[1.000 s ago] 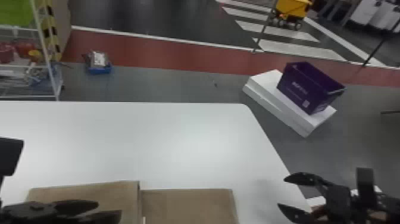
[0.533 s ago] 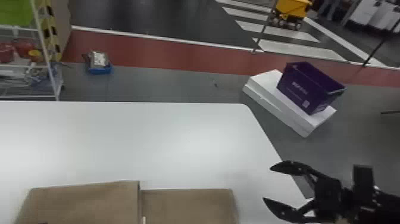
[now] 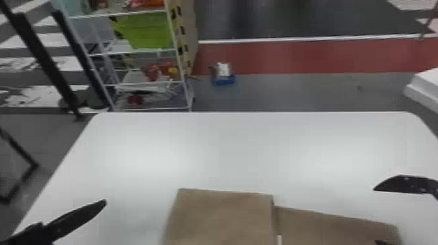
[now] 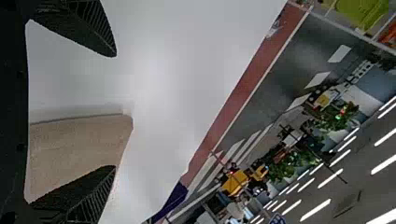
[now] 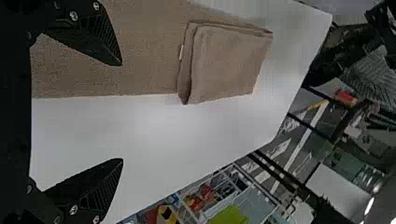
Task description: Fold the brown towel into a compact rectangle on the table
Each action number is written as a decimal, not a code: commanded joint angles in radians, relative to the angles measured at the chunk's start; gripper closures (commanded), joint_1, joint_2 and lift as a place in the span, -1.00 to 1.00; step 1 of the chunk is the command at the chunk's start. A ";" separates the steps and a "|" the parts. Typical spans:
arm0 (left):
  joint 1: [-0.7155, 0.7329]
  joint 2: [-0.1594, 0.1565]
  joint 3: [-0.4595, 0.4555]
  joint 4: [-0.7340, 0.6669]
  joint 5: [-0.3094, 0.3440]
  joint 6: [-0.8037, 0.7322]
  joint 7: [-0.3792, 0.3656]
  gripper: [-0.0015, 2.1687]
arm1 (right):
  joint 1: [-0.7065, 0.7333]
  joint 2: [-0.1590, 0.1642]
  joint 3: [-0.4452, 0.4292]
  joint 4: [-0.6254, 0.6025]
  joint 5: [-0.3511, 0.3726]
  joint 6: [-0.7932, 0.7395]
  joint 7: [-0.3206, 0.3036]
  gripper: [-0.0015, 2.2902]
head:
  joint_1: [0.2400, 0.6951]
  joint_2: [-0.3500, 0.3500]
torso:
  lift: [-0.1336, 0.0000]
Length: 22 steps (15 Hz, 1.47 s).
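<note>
Going left to right, we see the white rack (image 3: 189,94) standing on the floor beyond the table's far left side, with a green bin (image 3: 143,31) on it. At the near left, our left gripper (image 3: 65,223) is over the white table (image 3: 228,150), its 2 jaws spread with nothing between them. Right of it, the brown towel (image 3: 225,216) lies at the near side of the table: its left part is folded into a stack of layers, its right part lies flatter, and a small white tag (image 3: 279,240) shows where the 2 parts meet. Our right gripper (image 3: 374,215) is at the towel's right end, jaws also wide apart; we cannot tell whether it touches the cloth.
</note>
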 commanded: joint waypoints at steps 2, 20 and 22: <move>0.000 -0.003 0.093 0.010 0.071 -0.027 0.015 -0.97 | -0.076 -0.067 0.168 -0.009 0.186 -0.080 0.003 -0.85 | 1.00 0.84 | -0.84; 0.044 -0.003 0.157 -0.041 0.112 -0.006 0.013 -0.93 | -0.407 -0.098 0.671 0.316 0.513 -0.181 -0.144 -0.65 | 1.00 1.00 | -0.84; 0.044 -0.003 0.159 -0.039 0.111 -0.006 0.013 -0.93 | -0.435 -0.081 0.701 0.342 0.514 -0.166 -0.141 -0.65 | 1.00 1.00 | -0.84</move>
